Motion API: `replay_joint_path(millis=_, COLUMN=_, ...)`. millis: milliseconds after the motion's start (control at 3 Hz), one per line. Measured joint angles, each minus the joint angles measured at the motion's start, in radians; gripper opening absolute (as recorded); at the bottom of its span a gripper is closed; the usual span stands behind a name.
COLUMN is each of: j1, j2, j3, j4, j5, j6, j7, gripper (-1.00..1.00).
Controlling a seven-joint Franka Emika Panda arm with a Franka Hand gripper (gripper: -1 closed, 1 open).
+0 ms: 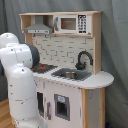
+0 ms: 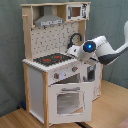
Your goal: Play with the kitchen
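Centre of both exterior views: the kitchen, a white and light-wood toy unit standing on a wooden floor against a grey curtain. Up top sit a grey hood and a microwave. On the counter are a black-red stovetop and a sink with a black faucet. In the first exterior view the faucet is at about 2 o'clock from the sink, so its spout arches over the basin as on a real tap.

Arm: in the second exterior view it comes in from 3 o'clock, its white wrist with a blue-lit ring level with the counter edge, at the sink end of the unit. That pose puts the tool end within reach of the faucet, sink or front knobs, likely why it is held low and close rather than up near the hood. In the first exterior view the arm's white links fill the 8 o'clock part of the picture and cover the unit's stove-side edge.

Claw: cannot tell if it is apart or together; the tool end is hidden behind the wrist and merges with the white unit. No contact with any part is clear.

Oven door: windowed, its upper edge looks tilted out a bit from the frame, maybe ajar; not sure.

Judgement: still at the approach stage, nothing visibly grasped. Risk: bumping the light unit at the counter edge.
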Motion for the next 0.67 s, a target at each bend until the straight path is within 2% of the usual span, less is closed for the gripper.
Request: replay_joint_path(millis=667, j1=0.0, j2=0.087, j3=0.002, j4=-0.069, j5=0.105, j6=0.012, j7=-0.182, gripper=1.0)
